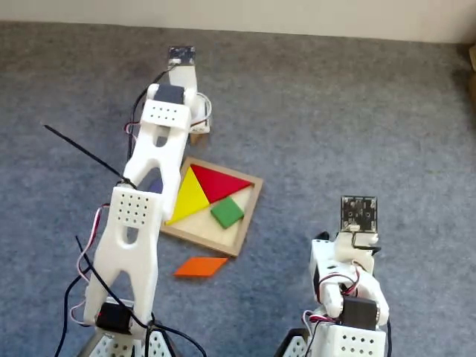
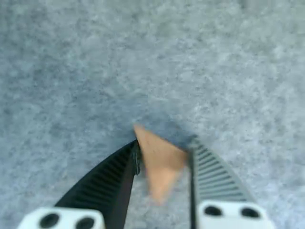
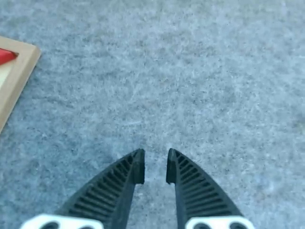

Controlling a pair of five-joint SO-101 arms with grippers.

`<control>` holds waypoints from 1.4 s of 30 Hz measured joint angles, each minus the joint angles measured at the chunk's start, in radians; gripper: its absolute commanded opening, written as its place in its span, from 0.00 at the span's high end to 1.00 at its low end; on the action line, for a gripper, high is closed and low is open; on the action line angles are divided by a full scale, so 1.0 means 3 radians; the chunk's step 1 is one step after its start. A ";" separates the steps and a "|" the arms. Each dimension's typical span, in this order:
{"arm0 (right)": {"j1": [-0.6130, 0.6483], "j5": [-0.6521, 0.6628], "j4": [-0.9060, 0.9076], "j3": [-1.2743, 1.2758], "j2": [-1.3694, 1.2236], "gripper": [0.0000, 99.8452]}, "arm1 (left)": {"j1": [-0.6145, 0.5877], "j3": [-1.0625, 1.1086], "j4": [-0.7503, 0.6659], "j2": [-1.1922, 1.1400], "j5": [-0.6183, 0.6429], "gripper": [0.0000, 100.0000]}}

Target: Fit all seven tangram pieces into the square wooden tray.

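Note:
The square wooden tray [image 1: 247, 223] lies mid-table with a red triangle [image 1: 221, 183], a yellow triangle [image 1: 189, 198] and a green square [image 1: 227, 213] in it. A blue piece [image 1: 154, 181] is partly hidden under the left arm. An orange parallelogram [image 1: 201, 265] lies on the carpet just in front of the tray. Behind the tray, my left gripper [image 1: 197, 134] [image 2: 164, 148] is closing on a tan triangle [image 2: 161, 162] just above the carpet. My right gripper [image 1: 360, 238] [image 3: 155, 167] rests near the front right, slightly open with nothing between its fingers. A tray corner [image 3: 21, 71] shows in the right wrist view.
Grey carpet covers the whole table. The left arm stretches over the tray's left side. Wide bare carpet lies right of the tray and behind it. A black cable [image 1: 82, 152] runs left of the left arm.

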State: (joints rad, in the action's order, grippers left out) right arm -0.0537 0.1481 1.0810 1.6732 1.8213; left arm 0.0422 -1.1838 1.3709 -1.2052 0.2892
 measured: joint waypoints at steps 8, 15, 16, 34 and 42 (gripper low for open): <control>0.0000 0.0000 0.0000 0.0000 0.0000 0.91 | 0.0000 -0.0031 0.0087 0.0000 -0.0593 0.93; 0.0000 0.0000 0.0000 0.0000 0.0000 0.91 | 0.0000 -0.0061 0.0225 0.0000 -0.1263 0.93; 0.0000 0.0000 0.0000 0.0000 0.0000 0.91 | 0.0000 -0.0066 0.0245 0.0000 -0.1355 0.93; 0.0000 0.0000 0.0000 0.0000 0.0000 0.91 | 0.0015 -0.1212 0.1289 -0.0056 -0.2486 0.93; 0.0000 0.0000 0.0000 0.0000 0.0000 0.91 | 0.0199 -0.1222 0.1314 -0.0056 -0.2721 0.94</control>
State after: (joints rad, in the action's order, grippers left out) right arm -0.0537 0.1481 1.0810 1.6732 1.8213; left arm 0.1020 -1.5505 1.7653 -1.2221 -0.5271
